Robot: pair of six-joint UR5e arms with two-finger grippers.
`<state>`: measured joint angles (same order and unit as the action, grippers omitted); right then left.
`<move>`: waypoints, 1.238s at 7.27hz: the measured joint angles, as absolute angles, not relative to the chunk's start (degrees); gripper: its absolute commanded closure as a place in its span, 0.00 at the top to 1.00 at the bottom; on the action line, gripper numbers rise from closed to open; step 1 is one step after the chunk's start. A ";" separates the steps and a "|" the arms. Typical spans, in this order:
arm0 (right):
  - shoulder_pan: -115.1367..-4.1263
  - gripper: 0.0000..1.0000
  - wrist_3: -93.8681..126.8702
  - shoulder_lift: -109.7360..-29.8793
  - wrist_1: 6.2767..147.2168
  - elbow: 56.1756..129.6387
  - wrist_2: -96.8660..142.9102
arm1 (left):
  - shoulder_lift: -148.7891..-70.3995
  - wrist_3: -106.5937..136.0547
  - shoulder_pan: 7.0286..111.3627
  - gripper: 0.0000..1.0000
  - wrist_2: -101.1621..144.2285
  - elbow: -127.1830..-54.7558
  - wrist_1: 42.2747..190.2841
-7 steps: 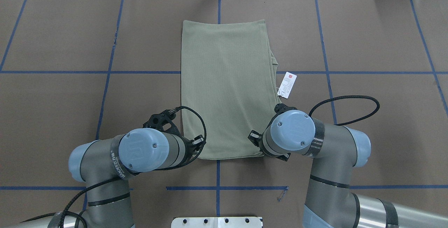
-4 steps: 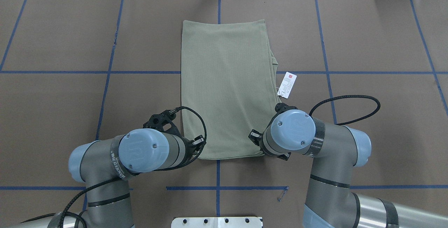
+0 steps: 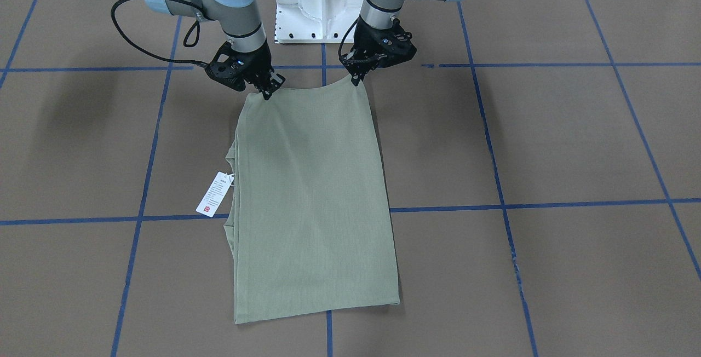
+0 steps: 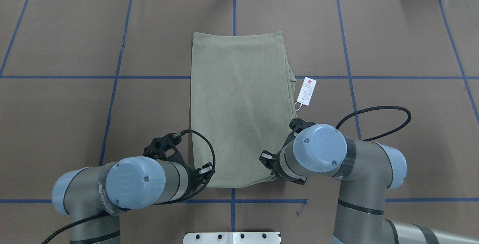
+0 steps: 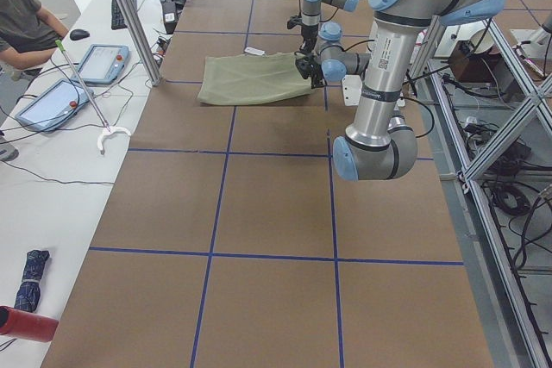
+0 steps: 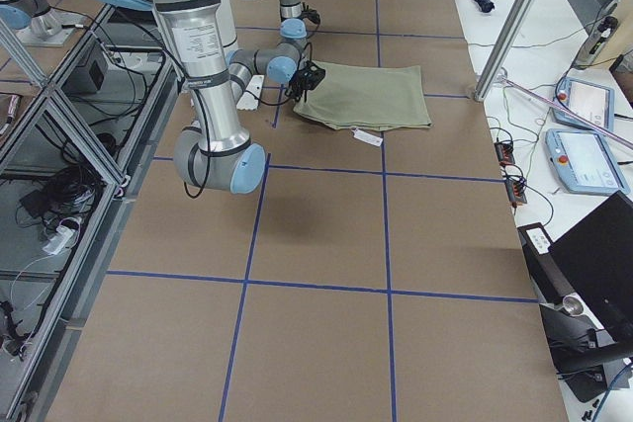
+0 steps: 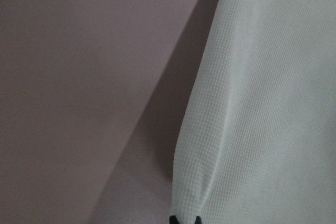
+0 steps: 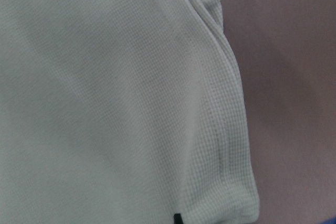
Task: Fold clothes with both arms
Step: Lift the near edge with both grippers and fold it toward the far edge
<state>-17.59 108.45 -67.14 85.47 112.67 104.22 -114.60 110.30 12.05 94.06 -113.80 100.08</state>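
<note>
While the pale sage-green knit shirt (image 4: pixel 239 105) lay folded into a long rectangle at the middle of the brown counter (image 4: pixel 393 42), both arms reached down to its near edge, the one closest to the white pedestal base (image 3: pixel 320 1). The left gripper (image 3: pixel 358 78) stood at the near left corner, its jaws pinching the cloth there; the left wrist view showed two dark tips closed on the fabric's fold. The right gripper (image 3: pixel 268 91) stood at the near right corner and appeared to pinch it as well, though its wrist view showed only one dark tip. Between the two corners the hem sagged slightly. The white hang tag (image 4: pixel 306 91) with its red mark lay on the counter just beside the shirt's right edge, across a blue tape line (image 4: pixel 112 77).
</note>
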 measured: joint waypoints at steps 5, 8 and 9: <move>-16.82 0.00 108.94 -70.56 85.29 121.19 105.73 | -114.77 110.02 9.23 0.00 94.18 -123.07 91.26; -25.60 0.00 107.63 -66.98 84.83 115.19 105.52 | -117.66 103.74 18.01 0.00 94.38 -119.44 91.70; -28.24 0.00 106.67 -64.59 84.76 111.98 105.54 | -119.56 102.37 20.88 0.00 94.39 -115.67 92.83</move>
